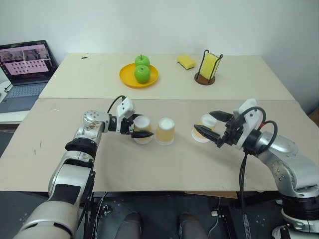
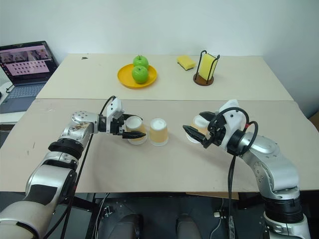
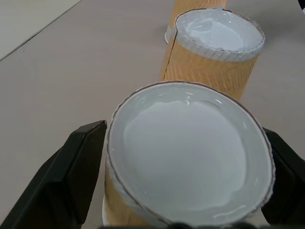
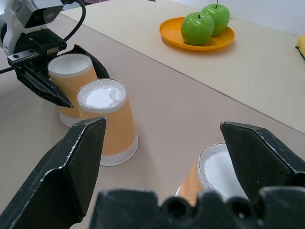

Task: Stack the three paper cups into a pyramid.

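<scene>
The left gripper has its fingers spread around one upside-down paper cup, not pressing it. A second cup stands just beside. The right gripper is spread wide around the third cup.

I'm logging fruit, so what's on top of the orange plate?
Two green apples sit on the plate, one behind the other. The front one covers the lower part of the rear one.
</scene>
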`<act>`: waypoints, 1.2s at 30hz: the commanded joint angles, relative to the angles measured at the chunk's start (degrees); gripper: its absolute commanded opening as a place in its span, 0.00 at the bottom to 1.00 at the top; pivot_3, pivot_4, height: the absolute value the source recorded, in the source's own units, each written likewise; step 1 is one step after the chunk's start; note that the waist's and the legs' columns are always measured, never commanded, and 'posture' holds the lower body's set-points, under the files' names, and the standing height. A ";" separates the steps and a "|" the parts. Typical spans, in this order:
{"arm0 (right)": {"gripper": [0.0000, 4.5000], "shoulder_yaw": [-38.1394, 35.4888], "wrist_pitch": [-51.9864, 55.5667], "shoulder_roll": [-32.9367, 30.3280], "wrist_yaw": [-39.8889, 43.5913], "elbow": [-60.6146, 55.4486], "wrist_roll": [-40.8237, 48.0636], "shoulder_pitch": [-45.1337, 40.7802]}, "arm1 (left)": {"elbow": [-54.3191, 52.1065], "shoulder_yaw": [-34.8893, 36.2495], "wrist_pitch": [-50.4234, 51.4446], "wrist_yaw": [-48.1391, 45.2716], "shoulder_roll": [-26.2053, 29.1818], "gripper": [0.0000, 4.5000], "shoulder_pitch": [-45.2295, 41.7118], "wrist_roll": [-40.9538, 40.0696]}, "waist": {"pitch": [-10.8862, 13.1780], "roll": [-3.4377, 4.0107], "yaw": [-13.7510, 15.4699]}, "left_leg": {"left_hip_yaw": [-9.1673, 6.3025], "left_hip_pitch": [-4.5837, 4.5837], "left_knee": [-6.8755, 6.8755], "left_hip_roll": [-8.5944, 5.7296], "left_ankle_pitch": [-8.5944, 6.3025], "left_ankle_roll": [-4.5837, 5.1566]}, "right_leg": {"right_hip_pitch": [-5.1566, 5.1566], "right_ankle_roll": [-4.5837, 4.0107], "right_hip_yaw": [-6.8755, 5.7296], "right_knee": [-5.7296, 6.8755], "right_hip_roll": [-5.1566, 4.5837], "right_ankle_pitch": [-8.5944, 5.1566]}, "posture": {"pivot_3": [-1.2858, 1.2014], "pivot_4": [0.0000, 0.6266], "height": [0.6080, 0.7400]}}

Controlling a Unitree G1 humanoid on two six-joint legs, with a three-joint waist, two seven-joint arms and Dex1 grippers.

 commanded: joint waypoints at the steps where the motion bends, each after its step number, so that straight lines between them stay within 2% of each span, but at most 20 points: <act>1: 1.00 -1.00 -0.37 -0.11 0.46 -1.00 1.12 -1.55 | -4.71 1.85 2.75 -1.68 1.77 0.99 -1.10 -1.63 | 0.00 0.00 -0.05 | 0.00 0.00 0.00 0.00 0.00 0.00 | 0.00 0.00 0.00 0.01 0.00 0.00 | 0.52 0.24 0.94; 10: 1.00 -0.36 -0.84 0.10 1.40 0.23 0.79 -2.58 | -17.31 2.41 11.53 -5.69 6.94 0.99 2.24 -4.16 | 0.00 0.01 -0.40 | 0.00 0.01 -0.01 0.01 0.00 0.00 | -0.01 0.00 0.00 0.03 0.00 0.00 | 0.52 0.24 0.94; 15: 1.00 -0.65 -0.81 -0.78 2.17 0.18 0.57 -1.93 | -27.66 5.63 20.14 -5.26 10.38 0.99 3.31 -9.08 | 0.01 0.01 -0.66 | -0.02 0.00 0.00 0.02 0.00 0.00 | -0.02 0.00 0.00 0.05 0.01 0.00 | 0.52 0.24 0.94; 21: 1.00 -5.91 -1.80 -7.47 8.34 3.14 0.63 3.08 | -41.08 12.43 34.42 -3.16 15.62 0.99 6.38 -18.69 | 0.02 0.02 -0.73 | -0.02 -0.01 -0.01 0.02 0.00 0.00 | -0.01 0.01 0.00 0.01 -0.01 -0.01 | 0.52 0.24 0.94; 26: 1.00 -7.58 -5.24 -11.79 13.00 10.71 -1.66 5.50 | -48.91 15.45 39.04 0.86 17.97 0.99 12.30 -22.33 | 0.02 0.02 -1.05 | 0.00 0.15 0.00 0.05 0.00 0.00 | 0.11 0.02 0.01 0.04 0.00 -0.01 | 0.52 0.24 0.94; 30: 1.00 -3.68 -9.03 -10.74 13.77 17.48 -5.38 3.02 | -54.41 16.59 41.57 3.18 19.10 0.99 16.29 -25.08 | 0.02 0.02 -1.48 | 0.04 0.34 -0.02 0.07 -0.01 0.01 | 0.27 0.01 0.04 0.01 0.01 -0.02 | 0.52 0.24 0.94; 36: 1.00 2.09 -12.71 -4.71 15.21 26.28 -7.92 -4.37 | -56.32 17.54 42.72 5.09 21.34 0.99 17.54 -26.94 | 0.03 0.03 -1.91 | 0.07 0.35 -0.09 0.13 -0.01 0.01 | 0.20 0.00 0.10 0.02 0.07 -0.02 | 0.52 0.24 0.94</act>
